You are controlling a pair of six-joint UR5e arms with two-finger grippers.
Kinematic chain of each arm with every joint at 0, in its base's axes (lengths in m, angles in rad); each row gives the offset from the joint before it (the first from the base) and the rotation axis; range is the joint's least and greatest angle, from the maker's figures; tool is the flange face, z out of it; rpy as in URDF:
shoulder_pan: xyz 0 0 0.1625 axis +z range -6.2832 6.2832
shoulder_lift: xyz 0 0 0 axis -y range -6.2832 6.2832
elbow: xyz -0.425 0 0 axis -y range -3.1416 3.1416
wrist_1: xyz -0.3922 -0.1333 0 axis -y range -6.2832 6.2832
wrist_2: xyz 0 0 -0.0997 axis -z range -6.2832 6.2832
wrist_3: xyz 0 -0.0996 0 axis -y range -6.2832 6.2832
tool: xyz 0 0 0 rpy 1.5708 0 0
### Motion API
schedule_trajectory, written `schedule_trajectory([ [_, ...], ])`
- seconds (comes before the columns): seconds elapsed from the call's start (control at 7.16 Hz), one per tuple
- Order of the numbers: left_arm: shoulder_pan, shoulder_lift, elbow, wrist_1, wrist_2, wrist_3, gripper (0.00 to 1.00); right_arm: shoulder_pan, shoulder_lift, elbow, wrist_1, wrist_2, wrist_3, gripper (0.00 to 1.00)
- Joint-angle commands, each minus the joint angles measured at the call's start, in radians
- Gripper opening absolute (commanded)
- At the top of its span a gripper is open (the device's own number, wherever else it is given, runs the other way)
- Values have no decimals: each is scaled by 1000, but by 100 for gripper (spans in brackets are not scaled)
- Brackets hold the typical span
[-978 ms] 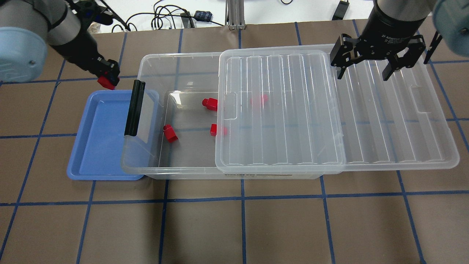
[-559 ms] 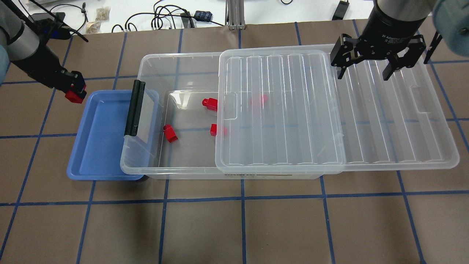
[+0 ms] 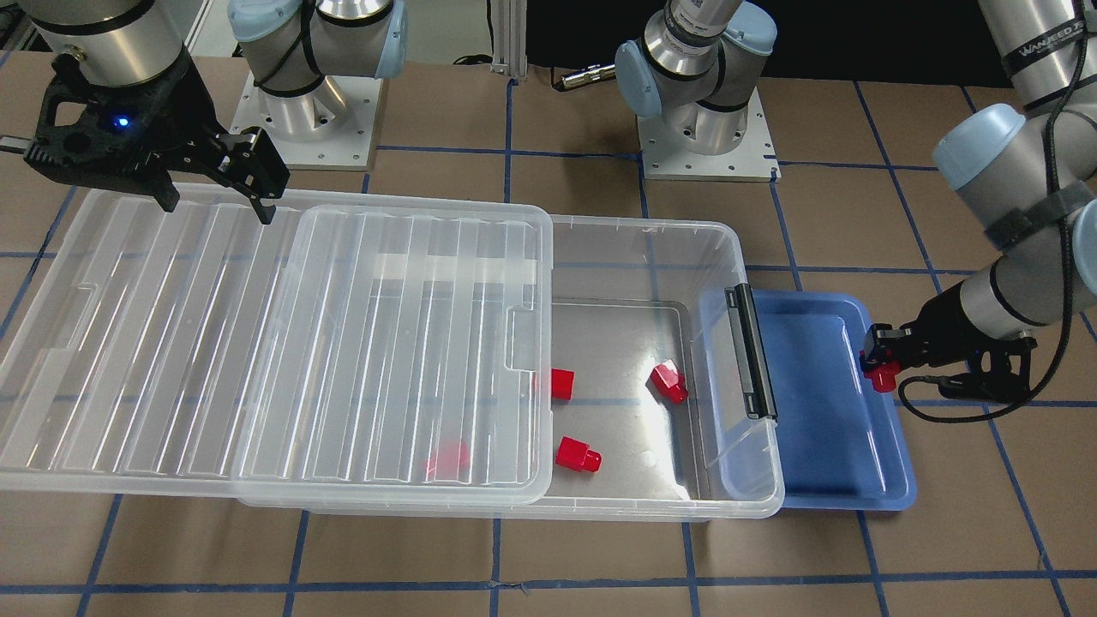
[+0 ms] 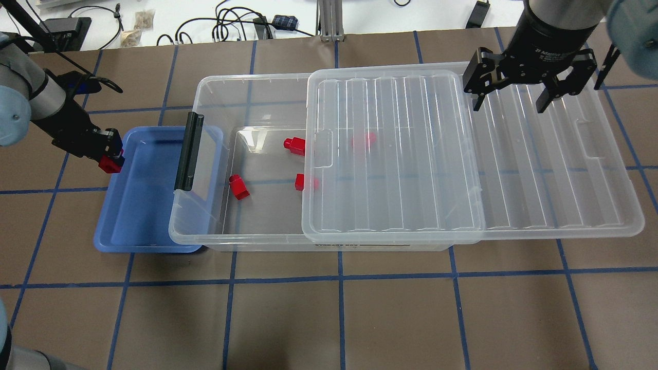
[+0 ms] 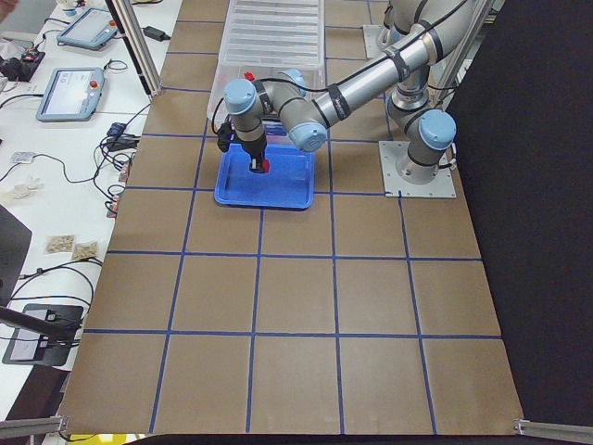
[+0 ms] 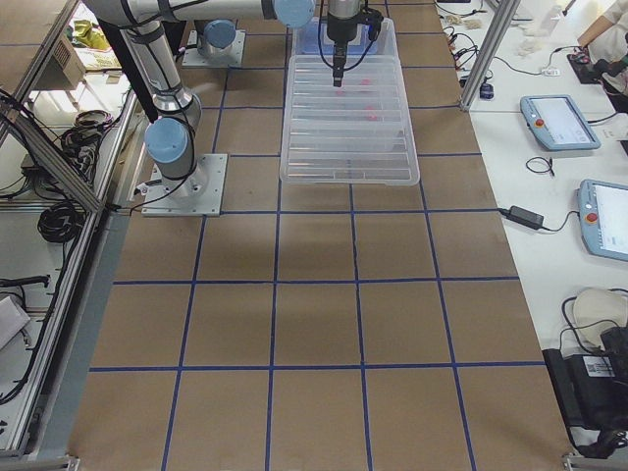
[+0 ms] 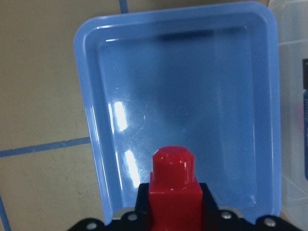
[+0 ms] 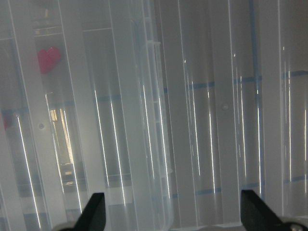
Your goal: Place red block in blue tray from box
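While held at outer long rim of blue tray [image 4: 144, 216], red block [image 4: 110, 164] pinched in left claw [image 4: 112, 155], stub pointing over tray floor. Right claw [image 4: 509, 105] spread wide above ribbed lid [image 4: 396, 154] lying partway off box [image 4: 247, 85]. Four spare blocks [image 4: 239, 186] inside box, one seen through lid. Black latch [image 4: 189, 151] end of box overlapping tray; all on counter [image 4: 339, 318]

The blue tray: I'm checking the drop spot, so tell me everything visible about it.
The blue tray is a shallow rectangular light-blue tray, glossy like plastic, with rounded corners and a raised rim. It lies flat on the table, holding nothing. The latch end of the clear box overlaps one long side. The left gripper holds a red block over the opposite rim; contact is unclear.
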State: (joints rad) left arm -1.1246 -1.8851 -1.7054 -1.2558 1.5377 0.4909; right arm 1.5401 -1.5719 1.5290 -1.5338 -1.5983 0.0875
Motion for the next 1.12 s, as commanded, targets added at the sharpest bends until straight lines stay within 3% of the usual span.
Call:
schedule_trajectory([
  [0.0,-1,-70,-25,67,-2,-12,0,0,4,-4,-3,0,9,100],
  [0.56,0,-158,-30,99,-8,-28,0,-1,4,-6,-6,-8,0,100],
  [0.7,0,-169,-28,113,-2,-22,25,-1,4,-4,-6,-9,0,100],
  [0.84,0,-173,-30,137,1,-26,99,-3,3,-1,-8,-9,-2,100],
  [0.98,0,-174,-30,141,2,-25,100,-2,4,-10,-8,-6,0,100],
])
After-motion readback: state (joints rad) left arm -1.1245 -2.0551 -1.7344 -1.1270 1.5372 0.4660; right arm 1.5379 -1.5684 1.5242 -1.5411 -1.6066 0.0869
